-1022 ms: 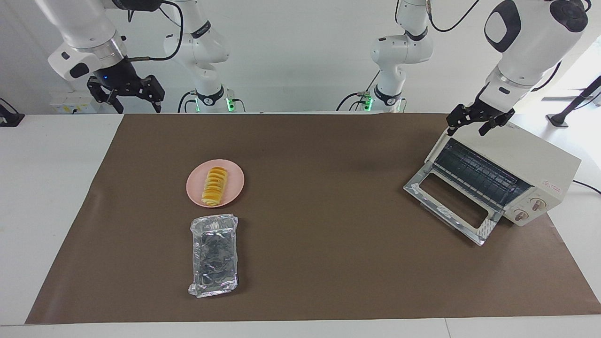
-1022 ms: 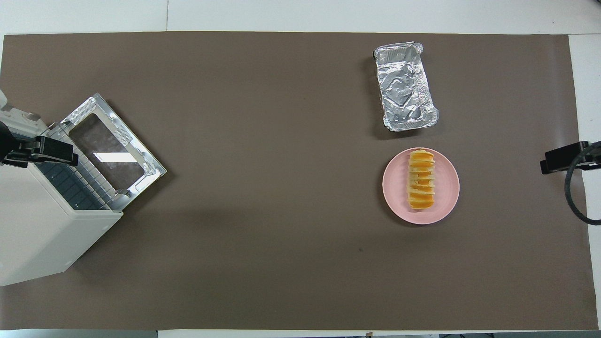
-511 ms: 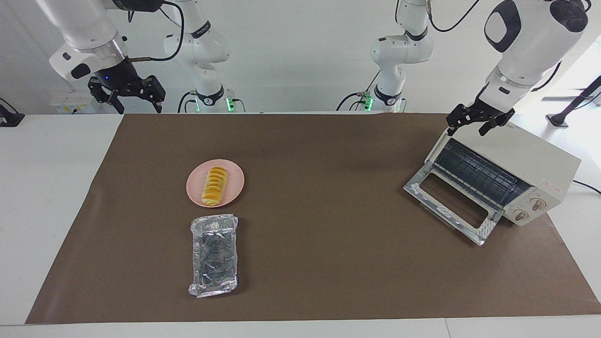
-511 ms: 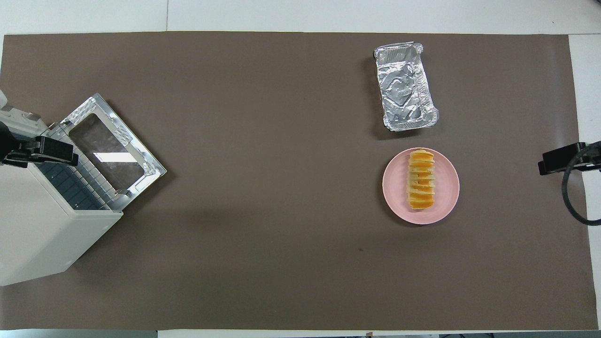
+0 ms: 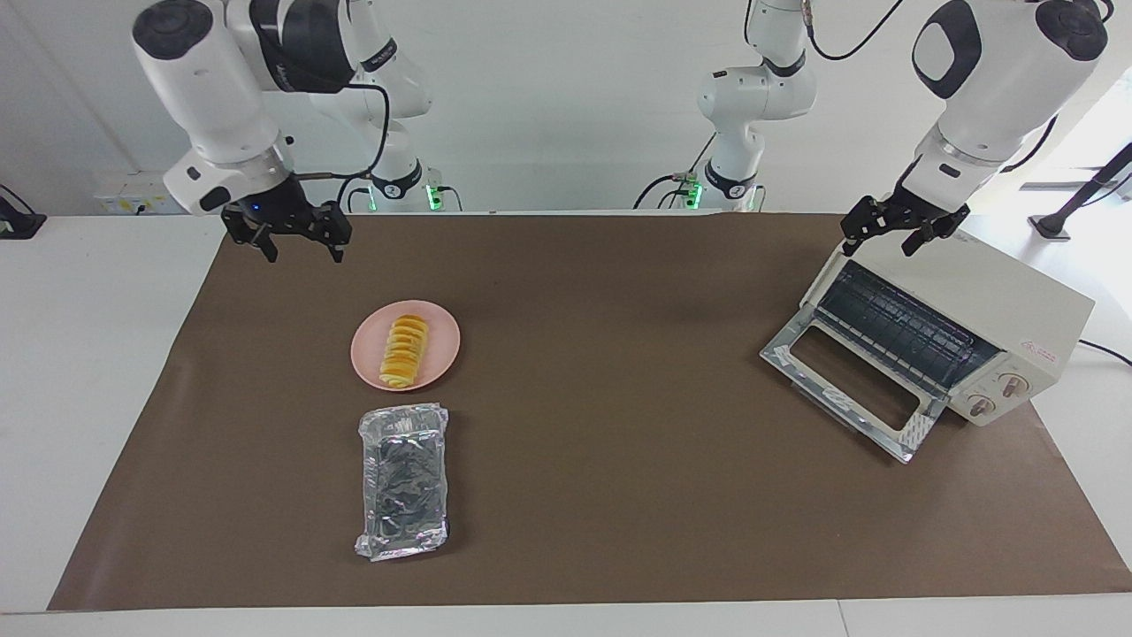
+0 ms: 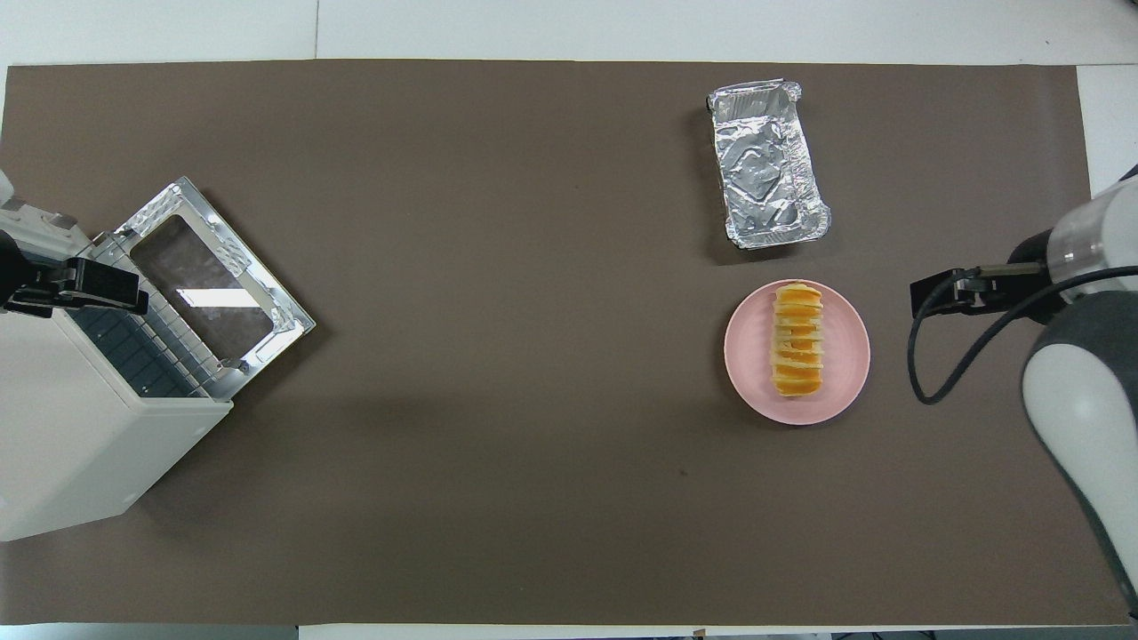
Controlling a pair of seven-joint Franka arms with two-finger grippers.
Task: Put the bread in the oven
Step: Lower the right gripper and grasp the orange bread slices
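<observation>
Bread [image 5: 404,352] is seen as a single scored yellow-orange loaf lying on the pink plate [image 5: 442,349], left of centre in the facing view and right of centre in the overhead view. Just below the plate in the facing view lies the empty foil tray [image 5: 402,482]. The oven [image 5: 973,318] stands at the right edge of the facing view with its glass door [image 5: 849,385] dropped open and the rack exposed, so the opening step is judged done.

The reach for the bread is judged to be the step in hand. The right gripper [image 5: 296,243] hangs in the air at the upper left of the facing view, over the brown mat [image 5: 601,495] just above the plate in the frame, jaws spread wide and holding nothing. The next move would call for it to be carried over the bread, lowered, and closed gently on the loaf.

The left gripper [image 5: 893,237] waits over the oven's top corner, jaws wide and empty.

Compared with the earlier frames, the right arm has been swung inward and down from the frame's edge toward the plate; the left arm, bread, tray and oven are unchanged.
</observation>
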